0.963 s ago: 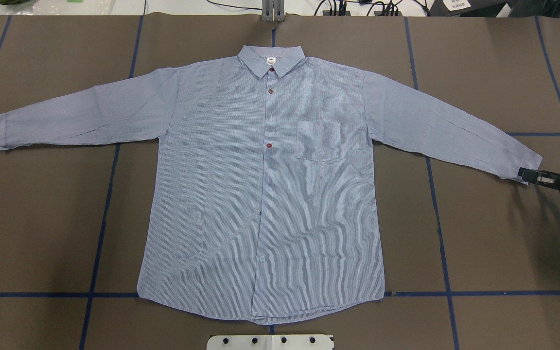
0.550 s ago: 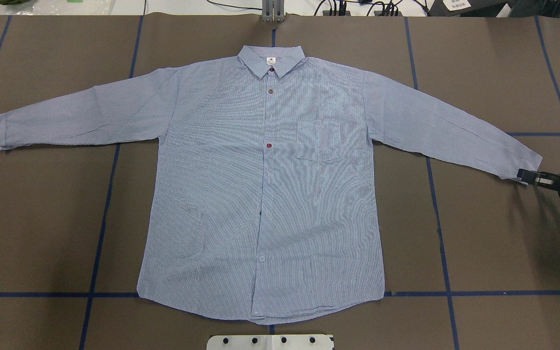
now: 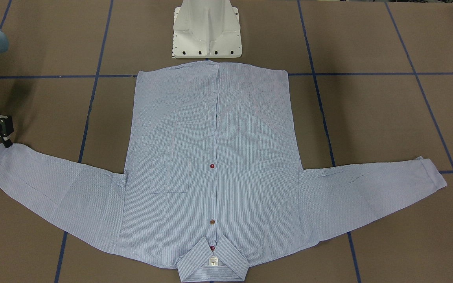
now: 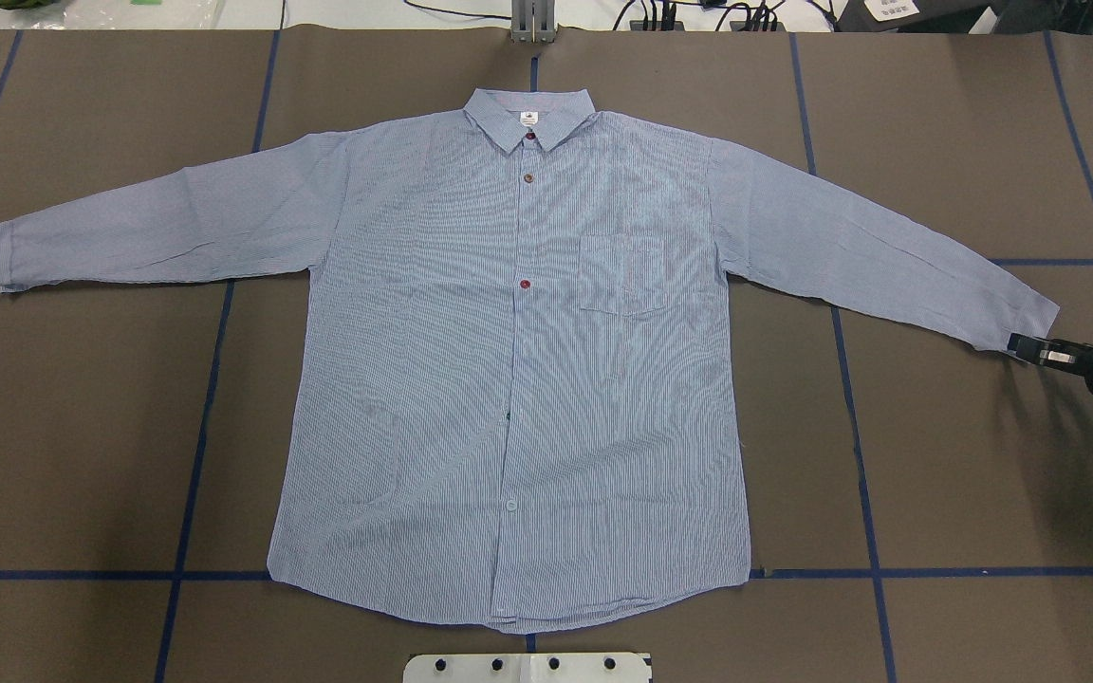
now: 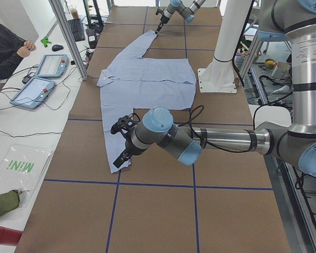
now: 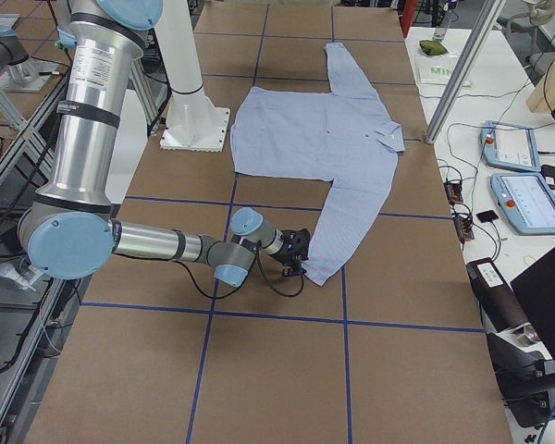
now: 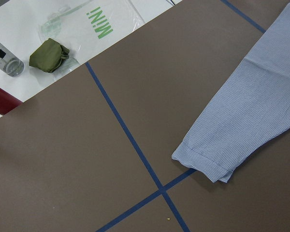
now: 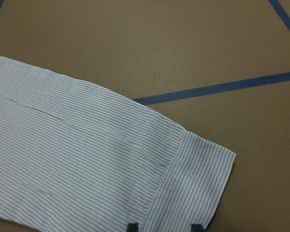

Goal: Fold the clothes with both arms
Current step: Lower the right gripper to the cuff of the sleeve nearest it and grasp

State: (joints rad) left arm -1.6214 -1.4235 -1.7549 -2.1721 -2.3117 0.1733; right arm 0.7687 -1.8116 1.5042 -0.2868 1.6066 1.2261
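The end of a light blue, white-striped shirt sleeve [image 8: 72,159] is lying flat on the brown surface [image 8: 135,43], reaching in from the left with its cuff [image 8: 195,176] pointing right. The right gripper [image 8: 164,227] is showing only as two black fingertips [image 8: 132,226] at the near edge. They are standing apart, one over the sleeve just beside the cuff seam, the other over the cuff near its open end. A blue tape line [image 8: 222,87] is running from under the sleeve toward the right edge.
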